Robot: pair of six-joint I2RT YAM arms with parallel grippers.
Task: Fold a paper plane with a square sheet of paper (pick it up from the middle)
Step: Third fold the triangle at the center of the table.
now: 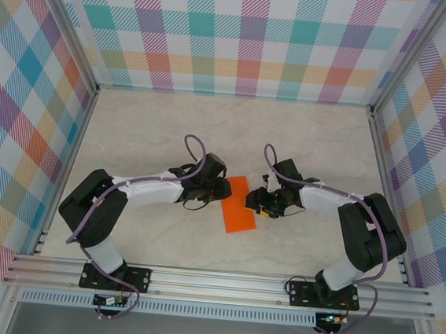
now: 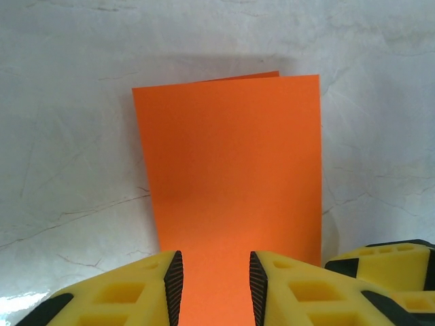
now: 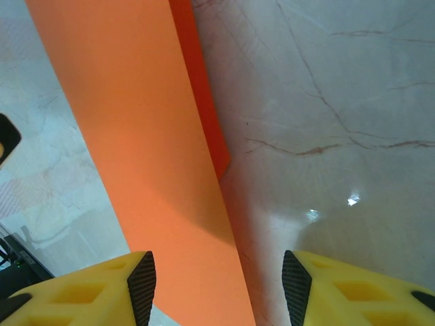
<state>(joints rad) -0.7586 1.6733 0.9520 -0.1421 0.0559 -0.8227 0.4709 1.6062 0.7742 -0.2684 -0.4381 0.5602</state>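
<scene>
Two layers are showing on the square sheet of paper (image 1: pixel 239 205): it's lying folded in half as a narrow rectangle on the table (image 1: pixel 172 123), right between the arms. Its long axis is running from the far side towards the bases, slightly skewed.

Left gripper (image 1: pixel 222 188) is sitting at the far-left corner, pointing across the short way. In the left wrist view the sheet is stretching straight ahead, with an orange strip showing between the pads. The jaws are standing a narrow gap apart and pinching nothing I can see. I can't tell if the tips are pressing down on the paper.

Right gripper (image 1: pixel 257 203) is sitting just beside the right long edge, about mid-length. Its jaws are standing wider, straddling that edge from above and gripping nothing. The lower layer is peeking out along that edge, so the halves aren't lining up exactly.

Both arms are about equally near, and I'm guessing the left is better placed for the far corner. Only real obstruction I'm seeing: the two grippers are crowding each other across the narrow width, so either one reaching over is risking a clash
</scene>
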